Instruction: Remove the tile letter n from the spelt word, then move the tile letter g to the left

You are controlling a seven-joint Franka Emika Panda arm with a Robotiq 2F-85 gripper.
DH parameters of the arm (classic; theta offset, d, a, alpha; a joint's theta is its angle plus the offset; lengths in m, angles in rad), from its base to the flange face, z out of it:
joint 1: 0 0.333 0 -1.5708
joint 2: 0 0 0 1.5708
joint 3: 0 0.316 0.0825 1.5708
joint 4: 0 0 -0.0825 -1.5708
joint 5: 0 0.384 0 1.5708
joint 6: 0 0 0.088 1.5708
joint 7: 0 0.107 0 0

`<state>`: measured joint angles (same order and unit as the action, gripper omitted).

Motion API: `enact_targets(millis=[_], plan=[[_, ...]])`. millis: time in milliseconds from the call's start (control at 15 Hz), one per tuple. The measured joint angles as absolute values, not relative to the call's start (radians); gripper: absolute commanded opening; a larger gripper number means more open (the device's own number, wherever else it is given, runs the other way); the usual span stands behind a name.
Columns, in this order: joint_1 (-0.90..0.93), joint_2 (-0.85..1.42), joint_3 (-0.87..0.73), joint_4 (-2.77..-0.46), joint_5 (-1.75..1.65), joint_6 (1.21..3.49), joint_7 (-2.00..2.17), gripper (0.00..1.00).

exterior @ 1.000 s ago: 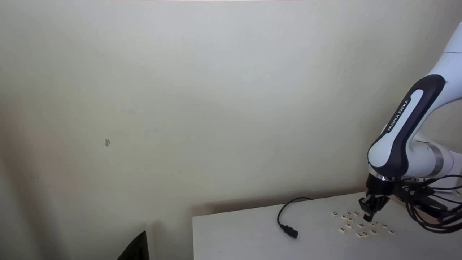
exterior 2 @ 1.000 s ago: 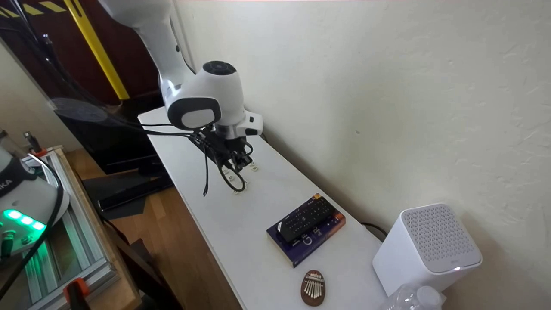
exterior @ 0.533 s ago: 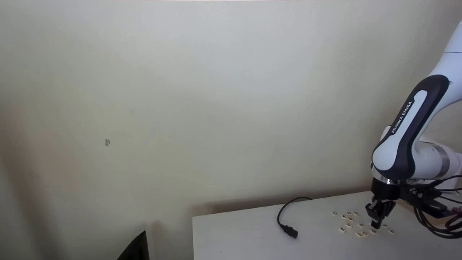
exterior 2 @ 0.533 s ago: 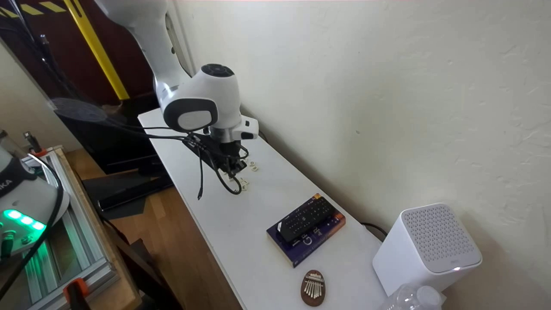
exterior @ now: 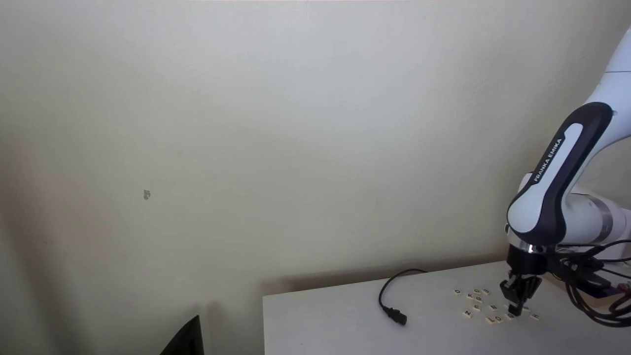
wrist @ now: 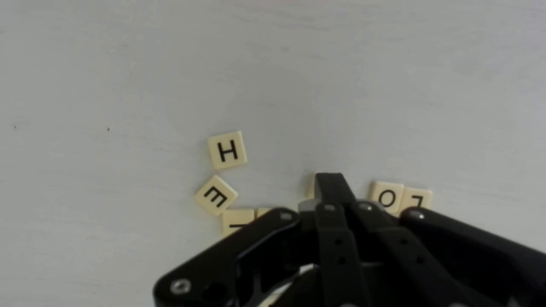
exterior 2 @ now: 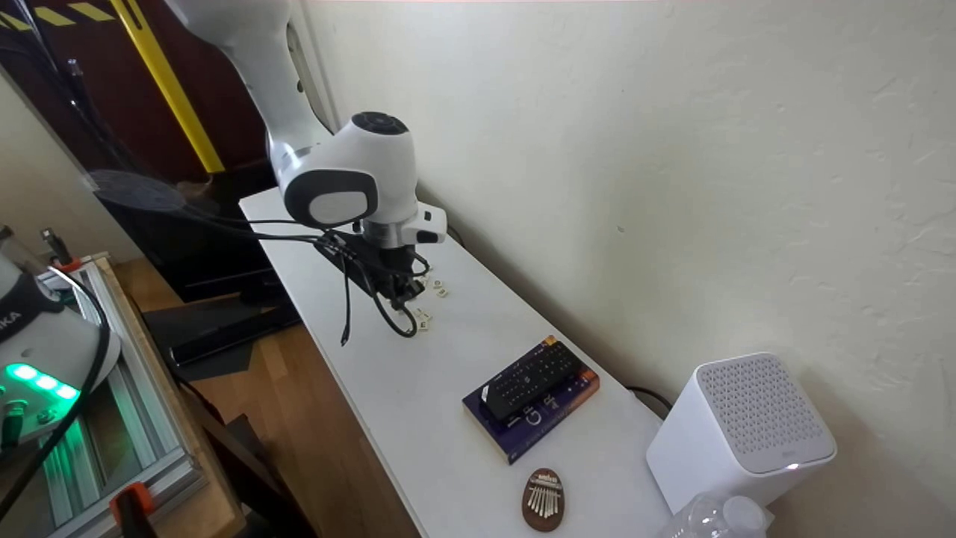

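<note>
Above the white worktop (exterior: 340, 325), the pincer (wrist: 335, 184) points down in its narrow setting, fingers together, with nothing seen between them. The setting suggests use as a pusher: flat, thin tiles are easier to slide than to pinch.

The tip hides most of the probable G (wrist: 311, 186) in the wrist view; its letter is not legible, and the label rests on position. The O (wrist: 387, 197) and the L (wrist: 416, 199) lie side by side, touching, and a space separates O from the probable G. Whether the tip bears on the tile cannot be told.

In an exterior view, the probable N (exterior: 468, 314) lies well apart from this row; its letter may also be read as Z. The space beside O accords with a word from which N is taken out. On that basis, judge the removal done and the shift of G in hand.

Slide direction: toward O, leftward as the row reads. The H (wrist: 227, 150) and the E (wrist: 216, 195) lie on the opposite side, so the path leads away from them. Apply light pressure; excess may tilt the tile or drive O and L out of line. Stop when G meets O.
</note>
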<state>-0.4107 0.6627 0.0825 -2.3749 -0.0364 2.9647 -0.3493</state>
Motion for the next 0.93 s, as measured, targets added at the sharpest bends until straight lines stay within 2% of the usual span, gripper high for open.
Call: enact_targets(millis=[933], plan=[[-0.399,0.671,0.075,-2.341,-0.036,2.915,-0.349,0.00]])
